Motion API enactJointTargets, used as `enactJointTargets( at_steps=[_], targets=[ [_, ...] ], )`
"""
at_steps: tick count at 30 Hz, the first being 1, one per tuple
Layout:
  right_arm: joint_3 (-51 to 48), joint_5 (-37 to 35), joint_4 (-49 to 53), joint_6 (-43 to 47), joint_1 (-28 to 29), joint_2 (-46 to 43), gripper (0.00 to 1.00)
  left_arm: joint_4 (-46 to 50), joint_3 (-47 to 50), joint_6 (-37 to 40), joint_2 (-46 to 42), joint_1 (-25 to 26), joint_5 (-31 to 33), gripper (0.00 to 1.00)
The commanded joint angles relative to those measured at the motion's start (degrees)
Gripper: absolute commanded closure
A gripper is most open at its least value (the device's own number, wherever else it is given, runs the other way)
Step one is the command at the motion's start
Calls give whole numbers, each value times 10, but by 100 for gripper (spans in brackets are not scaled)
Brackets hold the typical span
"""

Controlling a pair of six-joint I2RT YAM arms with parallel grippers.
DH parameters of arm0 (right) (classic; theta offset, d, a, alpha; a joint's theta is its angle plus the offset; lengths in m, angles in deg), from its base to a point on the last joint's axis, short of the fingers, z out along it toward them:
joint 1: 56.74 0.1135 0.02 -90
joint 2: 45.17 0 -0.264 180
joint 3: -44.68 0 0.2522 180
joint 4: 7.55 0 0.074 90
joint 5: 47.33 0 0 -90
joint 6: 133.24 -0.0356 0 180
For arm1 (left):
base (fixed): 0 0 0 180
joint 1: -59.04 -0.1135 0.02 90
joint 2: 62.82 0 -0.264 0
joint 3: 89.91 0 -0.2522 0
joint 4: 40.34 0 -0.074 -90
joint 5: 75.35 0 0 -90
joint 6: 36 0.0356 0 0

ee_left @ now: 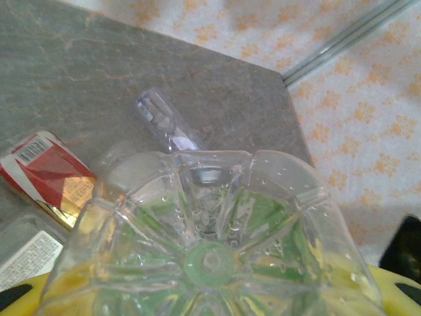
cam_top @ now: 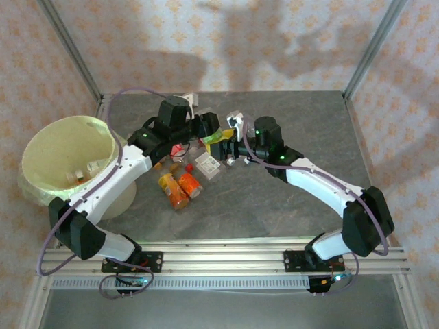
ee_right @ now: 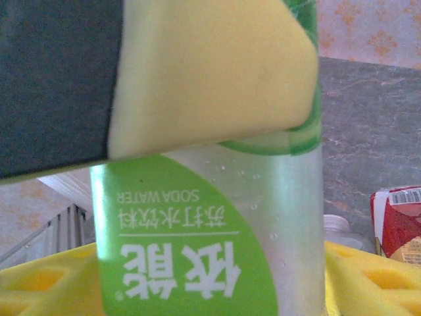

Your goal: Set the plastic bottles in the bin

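We start with the desk (cam_top: 295, 199), a grey stone-look slab. The bin (cam_top: 41, 147) stands at its left edge, mouth open and tipped slightly towards the middle. Something small, white and orange, lies at its bottom.

Both arms reach in from the near edge and meet at the middle of the far half. There they share one green-labelled bottle (cam_top: 221, 137). The left pincer (cam_top: 209, 131) comes at it from the left and the right pincer (cam_top: 233, 147) from the right.

Everything turns on where the bin lies: well apart from this bottle, to the left and a little nearer. That is the left arm's side, so we judge the left arm is the one to carry it over.

In the left wrist view we look straight onto the bottle's clear fluted base (ee_left: 210, 257). Its long axis therefore runs out along that pincer's own reach, base leading. Yellow pads (ee_left: 395, 293) flank it, so we read the left pincer as clamped on it.

In the right wrist view the bottle crosses the frame upright. The right pincer's pads (ee_right: 368, 276) stand on both sides of the label (ee_right: 191, 250), but that pincer is opening, so we read it as letting go. The left pincer's pad (ee_right: 210, 72) presses higher up.

Loose things lie nearer us: two orange bottles (cam_top: 180, 186) and one small clear container (cam_top: 208, 164).
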Motion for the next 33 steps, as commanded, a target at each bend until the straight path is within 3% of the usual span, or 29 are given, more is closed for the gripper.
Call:
enactJointTargets(
  at_steps=[1,2,8,11,15,18,30,33],
  targets=[
    [30,17,25,12,2,-7,10,-5,7,2,-35,-2,64,49],
    [29,14,27,15,2,-11,0,0,9,1,-42,-5,79,49],
    [7,-38,22,23,2,-41,1,22,35,-22,-91,-18,160,49],
    [-14,-113,6,21,2,-63,1,31,53,-30,-129,-25,212,49],
    [-23,-275,22,9,2,-70,1,51,66,-27,-183,-39,268,48],
    [-19,-337,48,2,1,-63,1,83,59,-13,-216,-54,296,48],
    [15,-383,123,-28,-1,-18,1,183,-18,97,-297,-110,486,49],
    [19,-385,125,-26,-2,-14,1,181,-36,128,-298,-130,504,49]
  ],
)
